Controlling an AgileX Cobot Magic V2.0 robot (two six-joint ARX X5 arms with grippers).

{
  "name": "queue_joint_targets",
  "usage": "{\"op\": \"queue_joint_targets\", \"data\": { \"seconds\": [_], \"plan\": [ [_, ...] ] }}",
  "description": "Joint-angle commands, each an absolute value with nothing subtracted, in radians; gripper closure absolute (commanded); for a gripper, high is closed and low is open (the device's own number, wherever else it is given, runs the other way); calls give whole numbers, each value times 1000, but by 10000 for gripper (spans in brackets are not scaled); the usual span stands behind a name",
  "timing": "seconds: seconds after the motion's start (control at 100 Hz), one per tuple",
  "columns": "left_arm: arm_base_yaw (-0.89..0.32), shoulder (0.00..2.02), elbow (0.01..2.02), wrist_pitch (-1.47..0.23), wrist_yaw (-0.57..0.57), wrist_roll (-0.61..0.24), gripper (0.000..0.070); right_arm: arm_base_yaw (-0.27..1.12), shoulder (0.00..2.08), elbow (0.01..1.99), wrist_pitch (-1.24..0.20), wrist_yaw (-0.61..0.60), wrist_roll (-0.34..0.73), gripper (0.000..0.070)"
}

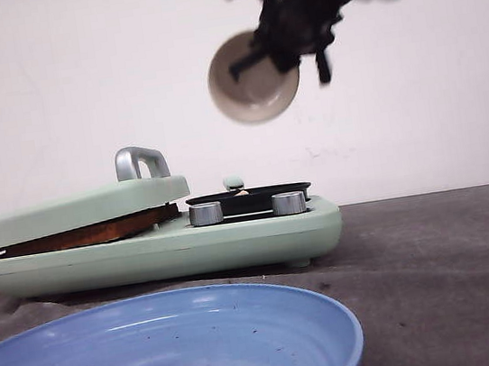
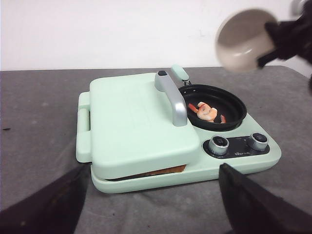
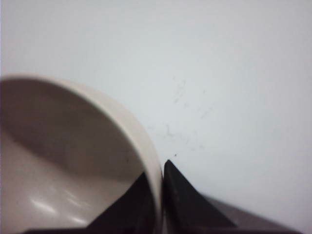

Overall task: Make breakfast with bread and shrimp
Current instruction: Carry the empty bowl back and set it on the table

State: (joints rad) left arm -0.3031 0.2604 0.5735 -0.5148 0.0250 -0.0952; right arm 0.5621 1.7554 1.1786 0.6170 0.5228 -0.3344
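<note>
A mint-green breakfast maker (image 1: 171, 243) (image 2: 146, 126) stands on the grey table with its lid down. A browned bread edge (image 1: 88, 233) (image 2: 161, 171) shows in the gap under the lid. A shrimp (image 2: 206, 112) lies in its small black pan (image 2: 214, 106) (image 1: 248, 198). My right gripper (image 1: 284, 45) (image 3: 161, 185) is shut on the rim of a beige bowl (image 1: 253, 80) (image 3: 63, 161) (image 2: 243, 39), tipped on its side high above the pan. My left gripper (image 2: 151, 204) is open, empty, in front of the appliance; it is not in the front view.
A blue plate (image 1: 159, 354) sits close in front of the appliance. Two silver knobs (image 1: 205, 213) (image 2: 219, 143) are on the front beside the pan. A silver handle (image 2: 171, 97) stands on the lid. A white wall is behind.
</note>
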Motion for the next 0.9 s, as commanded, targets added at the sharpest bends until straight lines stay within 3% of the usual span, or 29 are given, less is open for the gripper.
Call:
{"op": "queue_joint_targets", "data": {
  "seconds": [0.0, 0.18, 0.4, 0.69, 0.89],
  "plan": [
    [-306, 260, 576, -505, 22, -92, 226, 545, 1718, 1234, 440, 495, -154, 699],
    [-306, 260, 576, -502, 22, -98, 226, 472, 1617, 1391, 3, 406, 26, 699],
    [-306, 260, 576, -503, 22, -97, 226, 333, 1599, 1654, -479, 146, 175, 699],
    [-306, 260, 576, -502, 22, -97, 226, 144, 1603, 1763, -762, -146, 258, 699],
    [-306, 260, 576, -502, 22, -97, 226, 41, 1671, 1761, -915, -297, 250, 699]
  ]
}}
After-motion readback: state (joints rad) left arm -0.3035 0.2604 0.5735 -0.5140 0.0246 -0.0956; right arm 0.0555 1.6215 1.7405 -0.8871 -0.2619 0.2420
